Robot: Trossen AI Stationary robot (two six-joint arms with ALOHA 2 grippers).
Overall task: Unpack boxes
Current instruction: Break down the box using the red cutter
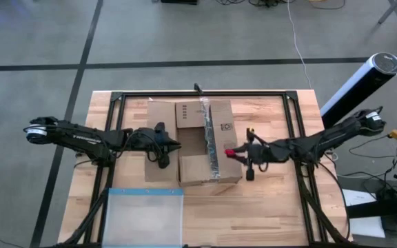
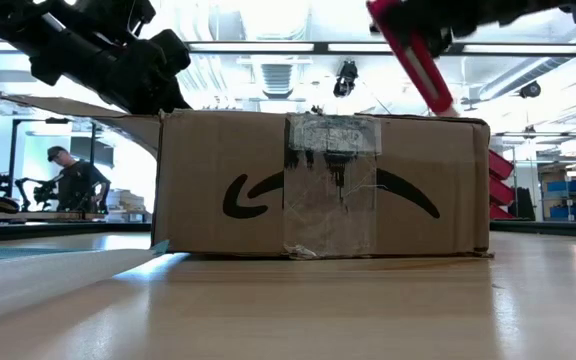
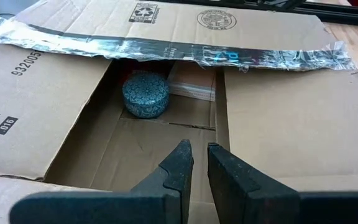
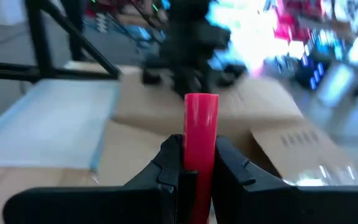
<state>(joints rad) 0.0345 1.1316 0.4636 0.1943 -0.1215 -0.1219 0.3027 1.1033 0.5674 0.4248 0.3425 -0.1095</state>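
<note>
**Box open at the centre, tin waiting inside**

We start with the surface [image 1: 267, 207], a pale wooden top with a black frame. At its centre sits the box [image 1: 195, 141], brown corrugated cardboard, its flaps spread outward and a strip of shiny tape [image 1: 209, 134] lying along the middle seam. We judge the board stiff but light, and the flaps will bend if pushed; the taped edges look slippery, so bare cardboard near a flap fold is the better place to take hold.

At six o'clock from the box, toward seven, lies a clear pouch [image 1: 143, 217] with a blue edge.

The left end effector [image 1: 169, 146] hovers at the box's nine o'clock edge, over the opening, fingers close together with only a narrow gap and nothing between them. The right end effector [image 1: 243, 153] sits at the box's three o'clock side, clamped on a small red tool [image 4: 201, 134].

Inside the box, the left wrist view shows a round patterned tin [image 3: 145, 94] beside something flat and brown. We expect the tin to be rigid and smooth; gripping across its sides seems safest.
</note>
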